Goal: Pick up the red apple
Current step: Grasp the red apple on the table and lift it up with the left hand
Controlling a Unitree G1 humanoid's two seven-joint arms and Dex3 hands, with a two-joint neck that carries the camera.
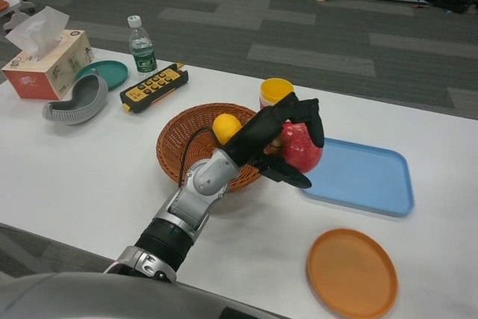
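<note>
- The room is evenly bright; soft light falls from overhead onto my white counter [89, 177], which shows no harsh glare.
- Shadows are faint and short: a pale one lies under my black many-fingered hand [287, 143] and silver forearm [198, 196].
- The glossy red apple [302, 149] carries a small highlight.
- Focus is sharp across the counter; the grey carpeted floor [299, 28] looks slightly softer.
</note>
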